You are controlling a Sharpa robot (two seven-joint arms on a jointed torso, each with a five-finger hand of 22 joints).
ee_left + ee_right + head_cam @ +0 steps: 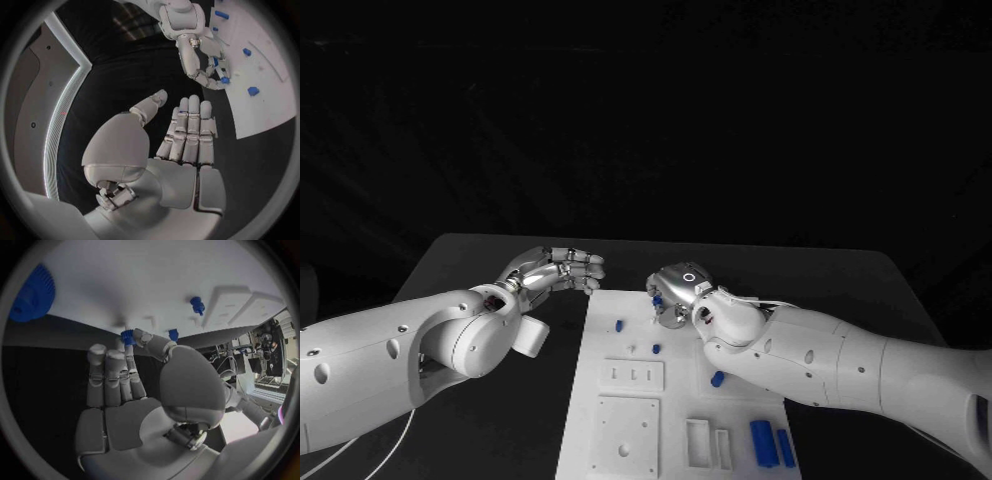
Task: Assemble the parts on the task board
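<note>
1. Blue, small and hard-looking, the part (pixel 128 336) is pinched at the tips of the right hand (pixel 678 292), between the thumb and a finger, while the other fingers stand straight beside it. In the left wrist view the same piece shows at that hand's fingertips (pixel 224 79), right at the edge of the task board (pixel 625 345).
2. That hand hovers over the board's far end, near a blue peg (pixel 656 348) standing in the plate; I cannot tell whether the held part touches the surface.
3. Other parts lie well apart on the board: one short piece (pixel 717 379) near the middle, two long bars (pixel 763 442) at the near right corner, and a toothed blue wheel (pixel 28 299) seen from the right wrist.
4. Holding nothing, the left hand (pixel 557 271) hangs over the black table (pixel 488 260) just off the board's left edge; from its own wrist the fingers look straight and close together, thumb apart.
5. Handling, as I judge it: the part is likely light, rigid plastic, smooth enough to slip or twist in a fingertip pinch. Taking it by the sides of its body, leaving the mating end free, should suit seating it.
6. Little force should be needed; the risk is tilting it as it meets its socket.
</note>
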